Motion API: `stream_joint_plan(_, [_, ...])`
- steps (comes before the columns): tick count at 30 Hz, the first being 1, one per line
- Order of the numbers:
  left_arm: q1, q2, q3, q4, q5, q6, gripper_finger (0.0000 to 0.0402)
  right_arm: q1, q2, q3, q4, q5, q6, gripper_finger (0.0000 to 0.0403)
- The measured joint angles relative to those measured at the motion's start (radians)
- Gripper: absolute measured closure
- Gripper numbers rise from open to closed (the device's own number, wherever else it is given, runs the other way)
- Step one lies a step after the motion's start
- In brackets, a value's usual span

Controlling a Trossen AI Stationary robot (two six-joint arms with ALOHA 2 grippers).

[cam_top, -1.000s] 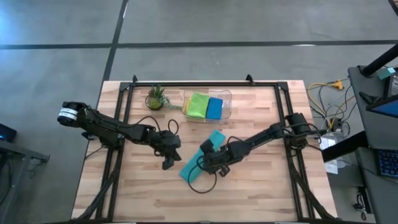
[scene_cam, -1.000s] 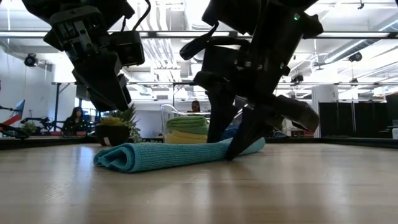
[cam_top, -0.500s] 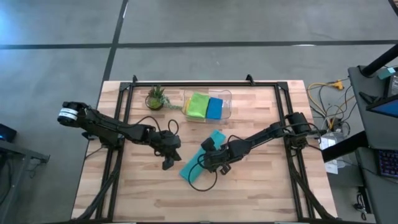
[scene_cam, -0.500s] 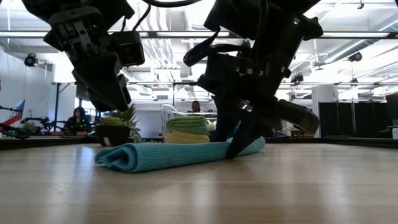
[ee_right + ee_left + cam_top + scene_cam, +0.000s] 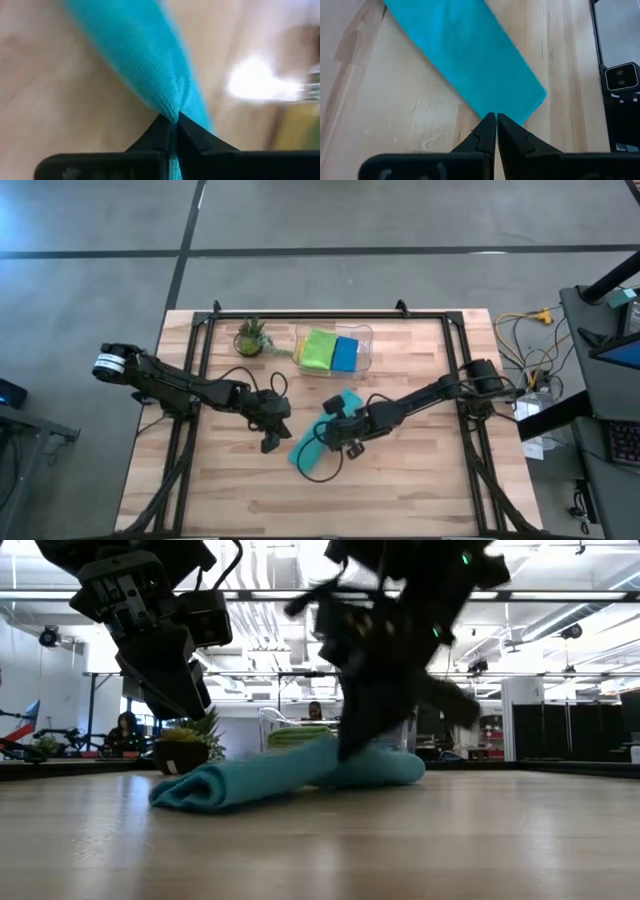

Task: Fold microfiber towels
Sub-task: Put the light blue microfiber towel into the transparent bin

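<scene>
Mid-table, slightly R of centre, the teal towel [image 5: 322, 442] lies as a long folded strip running diagonally on the wooden table [image 5: 420, 490]. R gripper [image 5: 173, 120] is pinched closed on the strip's edge; wrist view shows cloth bunched to a point between the fingertips [image 5: 161, 131]. Low view shows the strip [image 5: 270, 778] lifted a bit where the R arm has it, w/ the other end on the wood.

L gripper [image 5: 496, 119] is closed on nothing, hovering just off the strip's near corner, not touching the cloth as far as I can tell.

Other towels: lime green towel [image 5: 319, 348] and blue towel [image 5: 345, 354] sit in the clear bin [image 5: 366, 332] at the back, next to the potted plant [image 5: 250, 336]. Yellow towel can't be made out w/ confidence.

Risks, judged from here:
- Pinch looks thin, prob. only edge layers; a pull could peel the top layer and undo the fold.
- One-handed drag w/ no hold-down from L arm: free end may skew, so the next fold comes out crooked.
- Microfiber grips wood, so the strip may bunch rather than slide.
- Grippers are near each other; L moving in could bump the R arm.
</scene>
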Motion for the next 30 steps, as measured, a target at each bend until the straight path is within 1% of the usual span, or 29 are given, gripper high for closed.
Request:
stream_joint_plan(5, [0.000, 0.000, -0.002, -0.003, 0.000, 0.004, 0.0401, -0.001, -0.054, 0.042, -0.004, 0.015, 0.031, 0.0393])
stream_joint_plan(10, [0.000, -0.016, -0.006, -0.001, -0.005, 0.004, 0.0401, -0.001, -0.090, 0.101, -0.113, 0.004, 0.091, 0.0394])
stream_joint_plan(13, [0.000, -0.052, -0.006, 0.004, -0.011, 0.012, 0.0401, -0.001, -0.102, 0.137, -0.161, 0.003, 0.135, 0.0394])
stream_joint_plan(16, [0.000, -0.133, -0.006, 0.009, -0.030, 0.029, 0.0401, -0.001, -0.130, 0.155, -0.161, 0.003, 0.180, 0.0394])
stream_joint_plan(21, [0.002, -0.324, -0.006, 0.030, -0.073, 0.080, 0.0401, 0.000, -0.172, 0.173, -0.165, 0.004, 0.270, 0.0394])
stream_joint_plan(24, [0.002, -0.426, -0.006, 0.062, -0.107, 0.083, 0.0401, 0.004, -0.194, 0.186, -0.146, 0.013, 0.286, 0.0394])
stream_joint_plan(26, [0.002, -0.482, -0.006, 0.079, -0.128, 0.109, 0.0400, 0.011, -0.201, 0.197, -0.129, 0.054, 0.274, 0.0394])
stream_joint_plan(28, [0.002, -0.526, -0.006, 0.119, -0.133, 0.176, 0.0396, 0.021, -0.201, 0.211, -0.116, 0.114, 0.245, 0.0394])
stream_joint_plan(30, [0.003, -0.566, -0.005, 0.131, -0.150, 0.225, 0.0386, 0.028, -0.200, 0.226, -0.092, 0.140, 0.199, 0.0394])
